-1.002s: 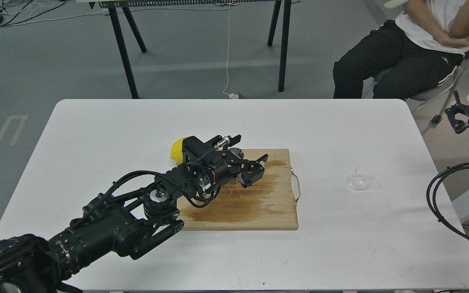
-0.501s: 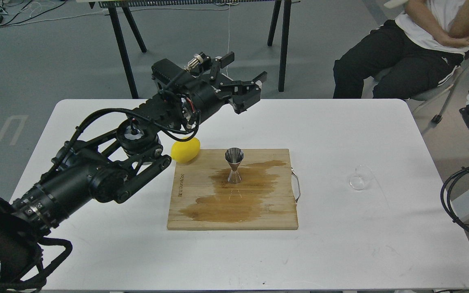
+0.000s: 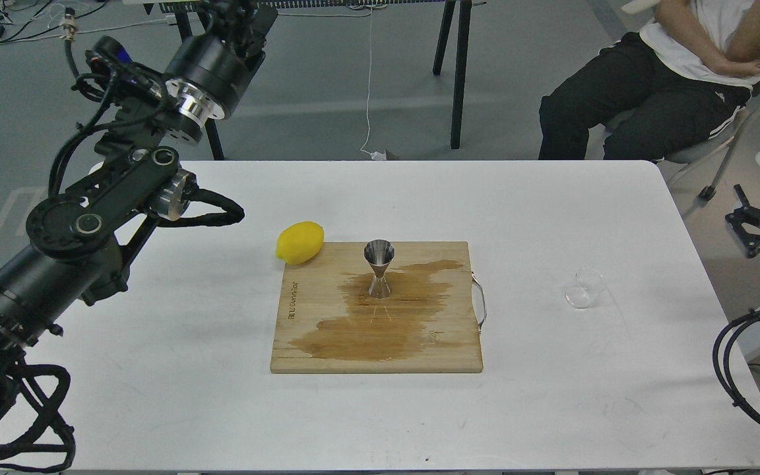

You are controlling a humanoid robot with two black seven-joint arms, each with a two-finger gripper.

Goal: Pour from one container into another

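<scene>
The steel jigger stands upright on the wooden cutting board, in the middle of a dark wet stain. The clear glass cup is on the white table to the right of the board and seems to lie on its side. My left arm is raised high at the far left, and its gripper's fingers are cut off by the top edge. My right gripper is a small dark shape off the table's right edge, far from the cup; its fingers are open.
A yellow lemon lies at the board's far left corner. A metal handle sticks out of the board's right side. A seated person is beyond the table's far right corner. Black cables hang at the right edge.
My left arm has swung up and left, away from the jigger, and its open gripper has left the view at the top. The jigger stays standing on the board. The right gripper has dropped slightly.
</scene>
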